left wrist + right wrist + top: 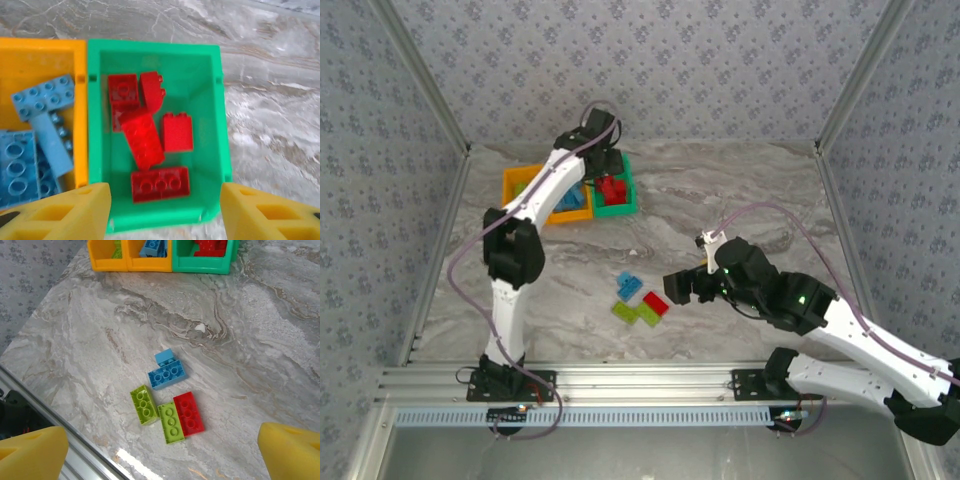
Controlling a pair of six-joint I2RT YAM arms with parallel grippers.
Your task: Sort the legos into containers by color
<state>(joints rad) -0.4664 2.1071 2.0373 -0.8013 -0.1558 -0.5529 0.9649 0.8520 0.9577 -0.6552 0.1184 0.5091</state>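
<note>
The containers stand in a row at the far left: two orange bins [520, 185] and a green bin [620, 205]. Seen from the left wrist, the green bin [210, 125] holds several red legos [160, 184], and the orange bin beside it [45, 60] holds light blue legos [45, 95]. My left gripper [165, 215] hangs open over the green bin with nothing between its fingers. On the table lie two blue legos [167, 374], two lime green legos [143, 404] and one red lego [188, 413]. My right gripper [162, 460] hovers open above this cluster [640, 298].
Patterned walls close in the table at the back and on both sides. An aluminium rail [650, 380] runs along the near edge. The left arm [515, 250] stretches from its base up to the bins.
</note>
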